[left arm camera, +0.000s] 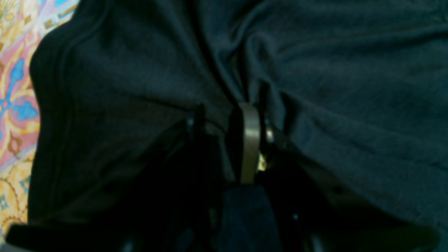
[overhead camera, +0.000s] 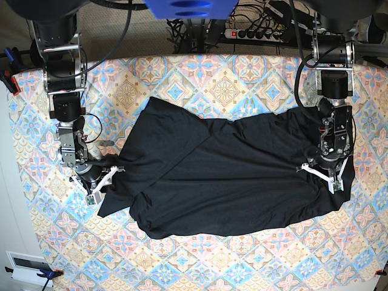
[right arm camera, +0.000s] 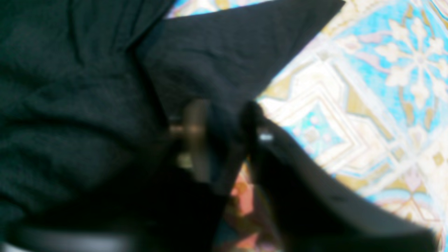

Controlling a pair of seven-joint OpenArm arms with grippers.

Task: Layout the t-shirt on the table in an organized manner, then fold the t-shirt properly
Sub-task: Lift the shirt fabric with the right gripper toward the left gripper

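one t-shirt (overhead camera: 230, 176), one table (overhead camera: 200, 260), two tools: left (overhead camera: 321, 168), right (overhead camera: 104, 177)

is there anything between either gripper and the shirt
Nothing visible. The left gripper is part open over a fold of the t-shirt, and the right gripper is already at the sleeve edge with fabric between its fingers, over the patterned table.

Left hand (left arm camera: 227, 122) part open over fold of black t-shirt (left arm camera: 336, 70); patterned table (left arm camera: 17, 87) visible at left.
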